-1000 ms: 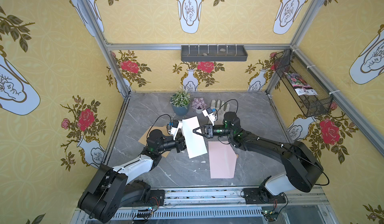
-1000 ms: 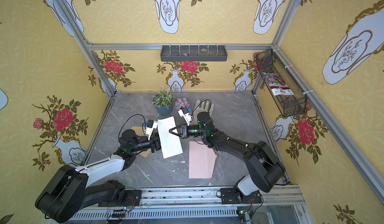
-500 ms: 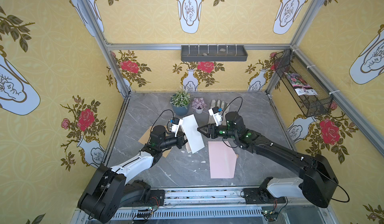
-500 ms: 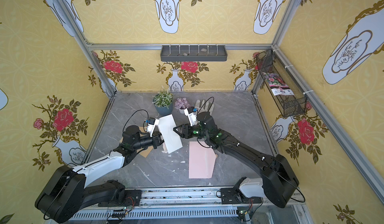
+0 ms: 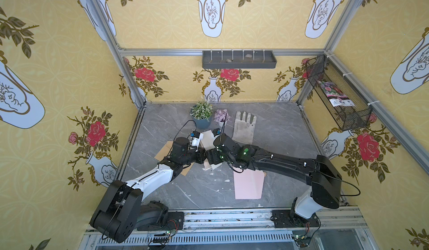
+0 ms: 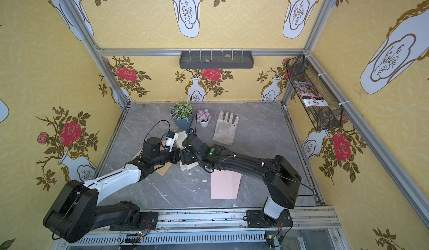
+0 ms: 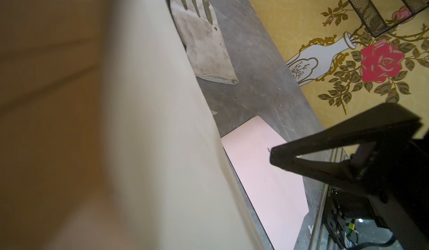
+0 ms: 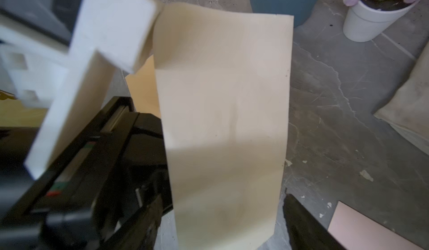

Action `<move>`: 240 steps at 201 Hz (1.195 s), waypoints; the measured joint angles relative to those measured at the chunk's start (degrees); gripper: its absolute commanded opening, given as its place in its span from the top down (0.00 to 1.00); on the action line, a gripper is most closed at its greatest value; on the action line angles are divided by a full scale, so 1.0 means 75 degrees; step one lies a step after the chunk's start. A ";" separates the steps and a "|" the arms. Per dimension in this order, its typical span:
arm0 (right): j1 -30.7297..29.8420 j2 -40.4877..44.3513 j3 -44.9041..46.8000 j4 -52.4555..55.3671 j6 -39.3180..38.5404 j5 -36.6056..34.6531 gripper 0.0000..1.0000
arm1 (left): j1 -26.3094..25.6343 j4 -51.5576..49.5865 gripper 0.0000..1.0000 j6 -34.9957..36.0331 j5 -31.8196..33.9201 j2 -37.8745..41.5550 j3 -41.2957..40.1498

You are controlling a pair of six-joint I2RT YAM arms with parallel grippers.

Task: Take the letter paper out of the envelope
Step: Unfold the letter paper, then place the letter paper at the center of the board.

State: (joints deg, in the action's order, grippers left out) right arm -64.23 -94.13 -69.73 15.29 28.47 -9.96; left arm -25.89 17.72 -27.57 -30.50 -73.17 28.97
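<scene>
Cream letter paper, by my judgement light, limp, easily creased: clamped by one edge in my closed left pincer, just ahead of my wide-open right pincer; grip edges only.

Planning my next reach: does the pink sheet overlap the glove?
No, the pink sheet lies flat on the tabletop, clearly apart from the glove.

- Robot lab test cell, not a lived-in room.
- Wallpaper panels on bare aluminium frame box in the table.
- Slotted rail along table's front edge carries both arms.
</scene>
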 measured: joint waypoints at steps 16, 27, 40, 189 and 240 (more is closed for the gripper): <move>-0.0006 -0.0096 -0.0067 0.0058 0.0000 -0.0134 0.23 | 0.0000 0.0073 0.98 -0.0020 -0.0111 -0.0029 -0.0009; -0.0041 -0.0157 -0.0102 0.0119 0.0000 -0.0163 0.25 | 0.0000 0.0108 0.97 -0.0087 -0.0149 -0.0070 -0.0009; -0.0105 -0.0221 -0.0125 0.0166 0.0000 -0.0163 0.28 | 0.0000 0.0119 0.96 -0.0117 -0.0198 -0.0099 -0.0009; 0.0764 0.0982 0.1157 0.0297 0.0207 0.0020 0.79 | 0.0003 0.0641 0.91 -0.0216 -0.0766 -0.0163 -0.0073; 0.1562 0.1501 0.2005 -0.0265 0.0207 0.0868 0.91 | 0.0009 0.0425 0.91 -0.0207 -0.0527 -0.0271 0.0032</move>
State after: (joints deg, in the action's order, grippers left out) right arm -52.51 -82.87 -54.70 13.30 30.02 -3.44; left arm -25.82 20.91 -29.12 -34.46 -75.20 29.21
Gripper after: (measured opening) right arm 0.086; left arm 0.090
